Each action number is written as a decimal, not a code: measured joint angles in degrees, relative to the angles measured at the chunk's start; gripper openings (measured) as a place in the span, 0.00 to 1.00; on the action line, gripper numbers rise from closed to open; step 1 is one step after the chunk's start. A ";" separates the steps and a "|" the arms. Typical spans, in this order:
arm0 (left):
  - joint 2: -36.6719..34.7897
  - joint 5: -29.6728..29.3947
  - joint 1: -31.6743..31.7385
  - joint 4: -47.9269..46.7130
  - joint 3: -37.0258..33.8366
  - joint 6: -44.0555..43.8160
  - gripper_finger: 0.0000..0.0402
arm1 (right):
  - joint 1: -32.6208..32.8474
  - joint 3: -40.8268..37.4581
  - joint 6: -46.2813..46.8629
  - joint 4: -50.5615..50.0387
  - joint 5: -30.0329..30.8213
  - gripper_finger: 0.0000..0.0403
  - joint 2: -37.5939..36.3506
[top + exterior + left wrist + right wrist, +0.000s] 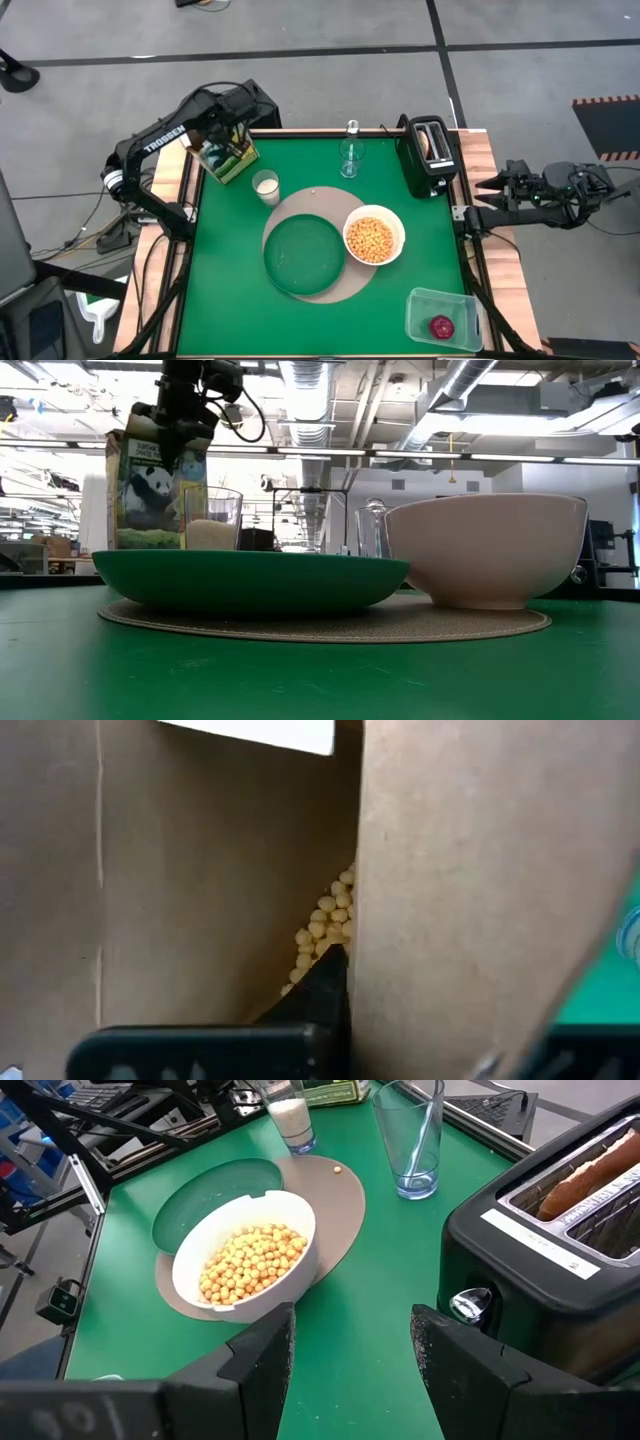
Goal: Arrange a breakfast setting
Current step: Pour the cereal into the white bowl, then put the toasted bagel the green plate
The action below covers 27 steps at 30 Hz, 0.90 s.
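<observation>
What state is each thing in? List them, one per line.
white bowl: full of cereal, on mat
dark green plate: empty
milk glass: filled
stemmed glass: empty
cereal box: upright, open, left gripper at top
toaster: loaded
right gripper: open, idle

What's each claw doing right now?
Left claw: closed on the cereal box wall, at the table's far left corner.
Right claw: open, empty, off the table's right edge.
</observation>
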 joint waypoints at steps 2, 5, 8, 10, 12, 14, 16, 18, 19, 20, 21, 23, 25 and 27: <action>-0.04 -0.15 0.00 -0.09 0.22 0.22 0.11 | 0.01 0.00 0.00 -0.01 0.00 0.56 -0.01; -0.04 -0.12 0.00 -0.10 1.12 0.95 0.19 | -0.01 0.00 0.00 -0.01 0.00 0.56 0.01; -0.04 0.66 -0.02 -0.04 2.82 1.07 0.28 | 0.01 0.00 0.00 -0.01 0.00 0.56 0.01; -0.04 2.39 0.00 -0.07 4.37 1.07 0.33 | 0.00 0.00 0.00 -0.01 0.00 0.56 0.01; -0.04 3.25 -0.03 -0.03 6.21 1.05 0.36 | -0.01 0.00 0.00 -0.01 0.00 0.56 0.01; -0.06 3.47 -0.31 0.02 8.23 1.05 0.39 | -0.01 0.00 0.02 -0.01 0.00 0.56 0.01; -0.06 3.10 -0.72 0.00 10.31 1.03 0.40 | 0.00 0.00 0.02 -0.01 0.00 0.56 0.01; -0.06 2.52 -1.05 0.00 12.65 1.03 0.40 | 0.00 0.00 0.02 0.00 0.00 0.56 0.01; -0.06 2.45 -1.16 0.01 13.90 1.03 0.40 | 0.02 0.00 0.02 -0.01 0.00 0.56 0.01; -0.06 2.42 -1.30 0.02 15.19 1.08 0.40 | 0.00 0.00 0.02 -0.01 0.00 0.56 -0.01; -0.07 2.39 -1.53 0.02 16.56 1.31 0.41 | 0.01 0.00 0.02 0.02 0.00 0.56 0.01; -0.08 2.32 -1.95 0.05 19.46 2.11 0.41 | -0.01 0.00 0.04 0.02 0.00 0.56 0.00; -0.08 2.28 -2.69 -0.03 22.49 2.90 0.41 | 0.00 0.00 0.04 0.02 0.00 0.56 0.01; -0.11 1.69 -3.77 0.13 25.64 3.21 0.41 | 0.02 0.00 0.04 0.02 0.00 0.56 0.01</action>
